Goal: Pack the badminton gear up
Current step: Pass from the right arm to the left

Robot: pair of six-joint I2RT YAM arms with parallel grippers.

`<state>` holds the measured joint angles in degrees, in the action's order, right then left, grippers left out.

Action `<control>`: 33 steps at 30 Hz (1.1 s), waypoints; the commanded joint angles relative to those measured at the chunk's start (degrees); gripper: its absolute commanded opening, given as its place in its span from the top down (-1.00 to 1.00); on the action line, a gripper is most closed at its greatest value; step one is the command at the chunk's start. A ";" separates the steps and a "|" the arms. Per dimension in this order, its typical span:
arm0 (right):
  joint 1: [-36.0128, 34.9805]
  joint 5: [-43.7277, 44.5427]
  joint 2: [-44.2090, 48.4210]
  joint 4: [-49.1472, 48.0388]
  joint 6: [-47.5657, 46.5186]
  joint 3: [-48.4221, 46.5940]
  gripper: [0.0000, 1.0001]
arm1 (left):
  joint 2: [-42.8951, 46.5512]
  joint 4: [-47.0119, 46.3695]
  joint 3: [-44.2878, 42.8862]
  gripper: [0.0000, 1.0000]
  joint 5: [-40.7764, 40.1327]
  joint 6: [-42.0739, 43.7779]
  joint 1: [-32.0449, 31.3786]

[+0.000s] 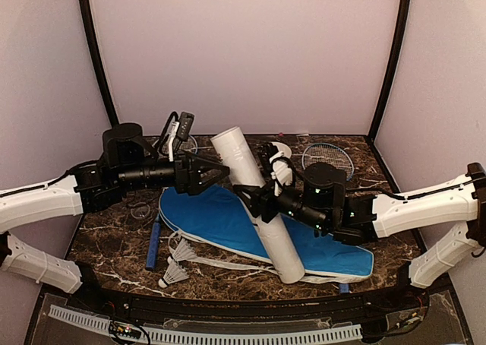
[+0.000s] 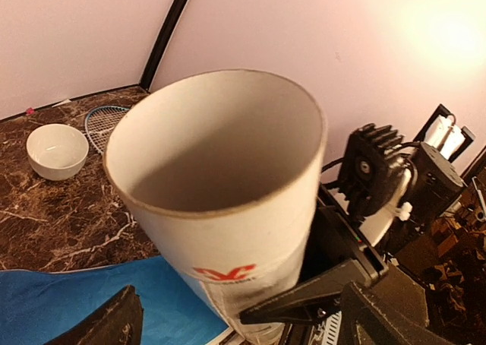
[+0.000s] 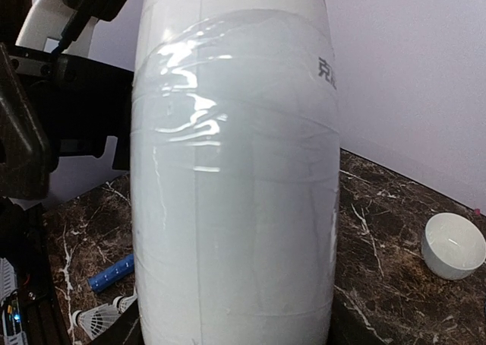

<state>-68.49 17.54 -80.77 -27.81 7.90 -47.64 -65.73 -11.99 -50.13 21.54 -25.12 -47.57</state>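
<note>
Tube: the white tube slants across the middle of the table. Its open mouth is raised toward 11 o'clock and its foot is down toward 5 o'clock on the cover. In the part of the bore we can see, no shuttlecock shows.
Right pincer: the right pincer comes in from 3 o'clock and clasps the tube about its middle.
Left pincer: the left pincer has its jaws wide, at the tube's 9 o'clock just below the mouth, gripping nothing.
Shuttlecocks: two shuttlecocks lie at 7 o'clock, just off the cover's edge.
Rackets: one racket head lies at 1 o'clock and a blue handle at 8 o'clock.
Bowl: the bowl sits beyond the tube, near the racket head. It is not ours to pack.
Handling, tube: we judge it light and stiff, but its glossy wrap looks slippery, so it may turn in a grip. A hard squeeze could dent the wall. We would hold it mid-body and leave the mouth free.
Handling, shuttlecocks: we judge them nearly weightless and fragile. We would take them by the cork, never the feathers, and feed them in cork first.
Risk: with a single hold, we expect the tube can pivot.
</note>
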 commanded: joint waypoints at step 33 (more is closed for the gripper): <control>-1.34 3.89 -2.46 -7.51 -0.83 -0.63 -0.29 | -11.31 -11.27 -7.46 -0.22 -10.80 -8.21 -5.60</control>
<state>-69.28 19.77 -83.35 -31.48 7.33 -47.62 -77.91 -20.62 -55.37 10.98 -33.45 -52.88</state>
